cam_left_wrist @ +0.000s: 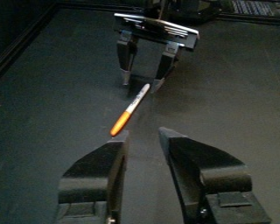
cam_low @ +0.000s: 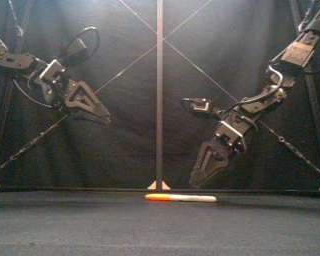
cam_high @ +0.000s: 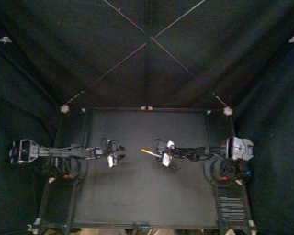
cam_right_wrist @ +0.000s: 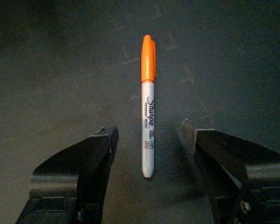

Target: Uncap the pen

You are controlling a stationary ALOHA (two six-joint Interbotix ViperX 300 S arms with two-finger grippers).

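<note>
A marker pen (cam_low: 180,198) lies flat on the black table (cam_low: 69,225), low in the front view and just right of centre. Its orange cap (cam_low: 157,197) is on and points toward the frame's left; the white barrel points right. In the top view the pen sits mid-table, between the two grippers.

The right gripper (cam_low: 199,182) slants down from the upper right, its tips low over the barrel end. In its wrist view the fingers are spread, one on each side of the barrel, neither touching it.

The left gripper (cam_left_wrist: 140,144) hangs high in the front view's upper left, well apart from the pen. Its fingers are parted with nothing between them, and the cap end faces it.
</note>
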